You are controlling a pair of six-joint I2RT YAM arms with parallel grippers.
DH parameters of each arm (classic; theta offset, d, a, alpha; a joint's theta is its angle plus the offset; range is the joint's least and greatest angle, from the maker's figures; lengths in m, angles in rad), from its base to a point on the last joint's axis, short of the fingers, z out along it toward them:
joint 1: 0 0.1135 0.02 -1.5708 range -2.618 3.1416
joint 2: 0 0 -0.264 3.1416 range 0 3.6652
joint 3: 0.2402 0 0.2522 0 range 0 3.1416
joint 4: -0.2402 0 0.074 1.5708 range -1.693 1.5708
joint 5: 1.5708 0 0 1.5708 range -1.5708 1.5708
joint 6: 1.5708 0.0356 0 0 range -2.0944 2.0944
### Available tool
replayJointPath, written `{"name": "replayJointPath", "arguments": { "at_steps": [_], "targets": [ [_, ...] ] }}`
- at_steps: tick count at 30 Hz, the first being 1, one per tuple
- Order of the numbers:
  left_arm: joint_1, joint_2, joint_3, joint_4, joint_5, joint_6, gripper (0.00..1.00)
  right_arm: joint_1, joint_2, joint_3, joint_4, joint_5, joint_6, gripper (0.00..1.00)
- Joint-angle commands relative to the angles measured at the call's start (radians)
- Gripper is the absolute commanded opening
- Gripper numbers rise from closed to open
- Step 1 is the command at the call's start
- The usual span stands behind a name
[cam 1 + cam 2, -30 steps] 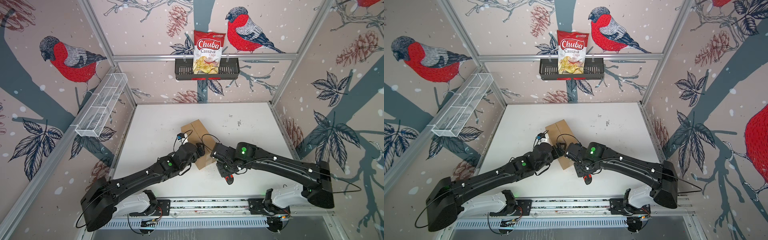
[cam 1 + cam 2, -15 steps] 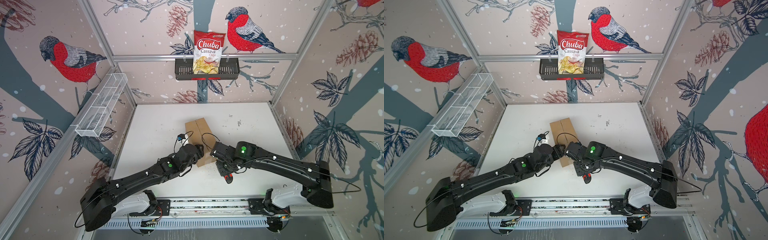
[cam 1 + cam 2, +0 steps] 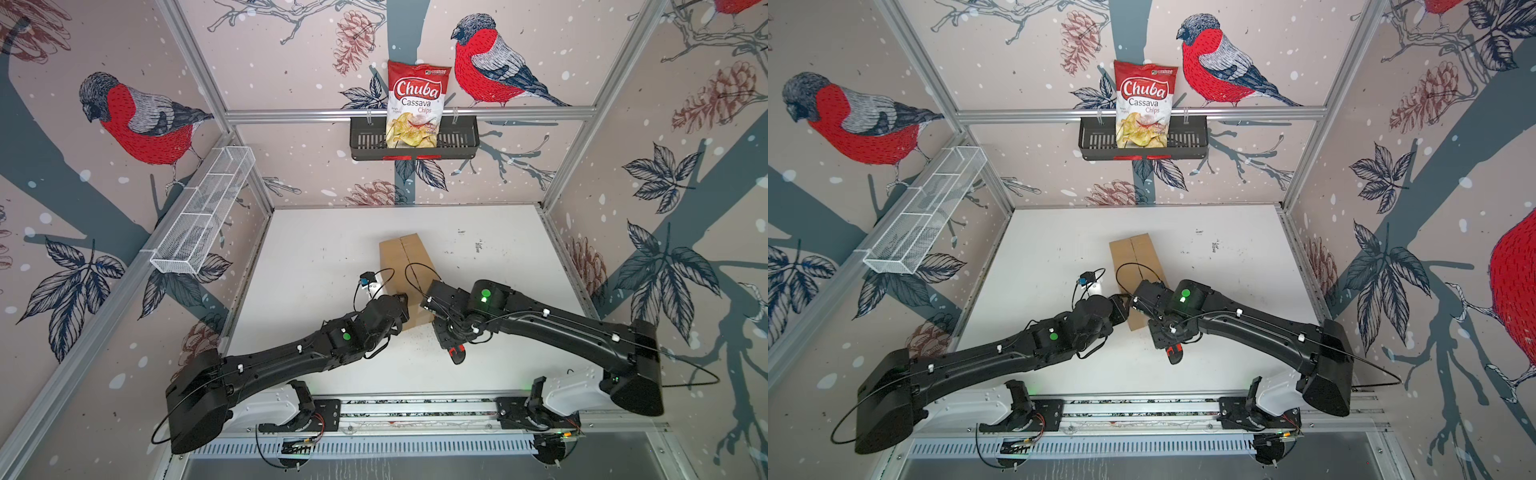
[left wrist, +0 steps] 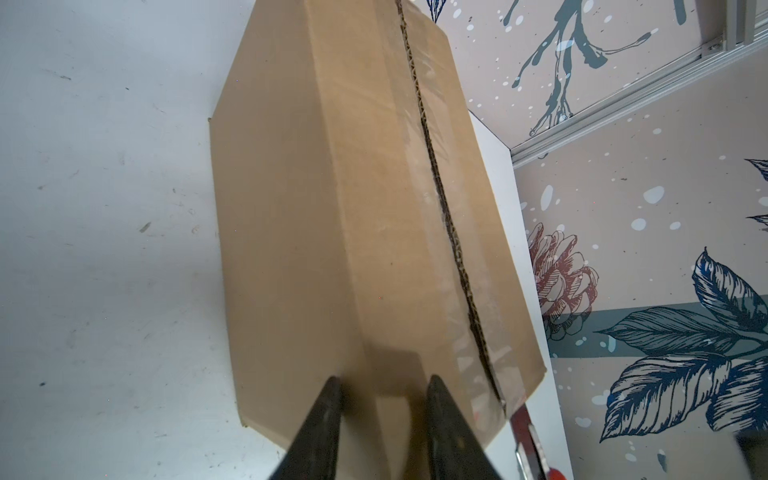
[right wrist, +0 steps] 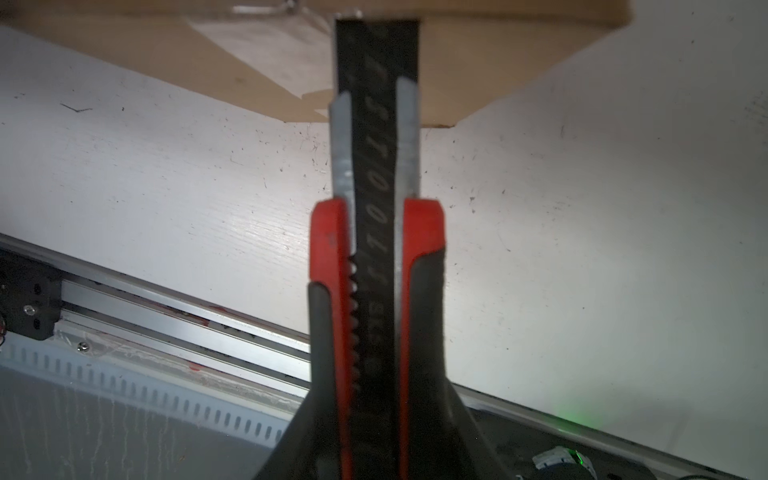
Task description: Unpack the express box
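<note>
The express box [image 3: 409,257] [image 3: 1138,253], a brown carton with a taped centre seam, lies lengthwise in the middle of the white table [image 3: 316,249]. My left gripper [image 3: 401,300] [image 4: 382,386] is at the box's near left corner. Its black fingers [image 4: 328,415] are closed in on the cardboard edge of the box [image 4: 332,208]. My right gripper [image 3: 446,332] [image 5: 376,374] is shut on a red and black utility knife [image 5: 376,208] [image 3: 457,353]. The knife's blade tip touches the top edge of the near end of the box [image 5: 498,50].
A black slotted basket [image 3: 457,141] on the back wall holds a red Chuba chips bag [image 3: 417,104]. A white wire shelf [image 3: 203,216] hangs on the left wall. The arms' metal rail [image 3: 415,409] runs along the table's front edge.
The box has swung from skewed to nearly square with the table. My left jaws have narrowed onto its near corner. The right arm and knife have stayed put.
</note>
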Motion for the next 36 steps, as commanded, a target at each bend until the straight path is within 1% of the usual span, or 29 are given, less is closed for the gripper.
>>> {"name": "replayJointPath", "arguments": {
  "at_steps": [1,7,11,14,36],
  "targets": [
    [-0.009,0.003,0.002,0.057,0.023,-0.004,0.33,-0.007,-0.012,-0.011,0.063,-0.036,-0.012,0.04],
    [-0.013,-0.002,0.0,0.058,0.014,-0.008,0.33,-0.017,-0.008,-0.013,0.061,-0.049,-0.021,0.04],
    [-0.016,-0.005,-0.001,0.061,0.008,-0.008,0.45,-0.018,0.004,-0.007,0.051,-0.055,-0.031,0.04],
    [-0.016,-0.003,0.001,0.066,0.005,-0.007,0.48,-0.018,0.007,-0.003,0.046,-0.057,-0.036,0.04],
    [-0.022,0.016,0.013,0.09,0.001,0.002,0.49,-0.011,0.029,0.012,0.047,-0.076,-0.052,0.04]
  ]
}}
